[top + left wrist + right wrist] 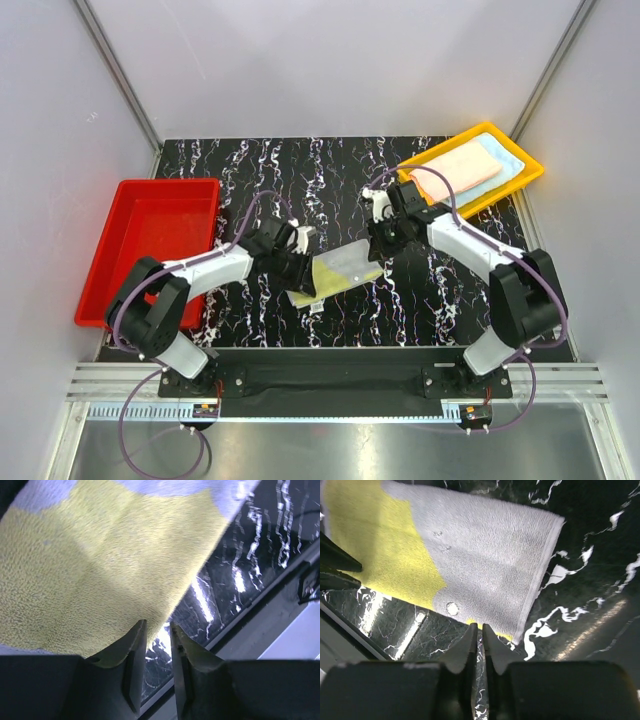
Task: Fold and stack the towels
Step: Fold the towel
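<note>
White shells and black joints on left arm [205, 268] and right arm [470, 245]; thin purple cables looped along both; black bases; dark pointed fingers on left claw [156, 630] and right claw [479, 630].

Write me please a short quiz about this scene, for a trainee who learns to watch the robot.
1. Which colours are the towels in the yellow tray?
2. True or false: the red tray holds no towel.
3. The yellow-and-grey towel lies: A) in the red tray; B) in the yellow tray; C) on the table between the left gripper and the right gripper.
Key: 1 peach-pink and light blue; 2 true; 3 C.
</note>
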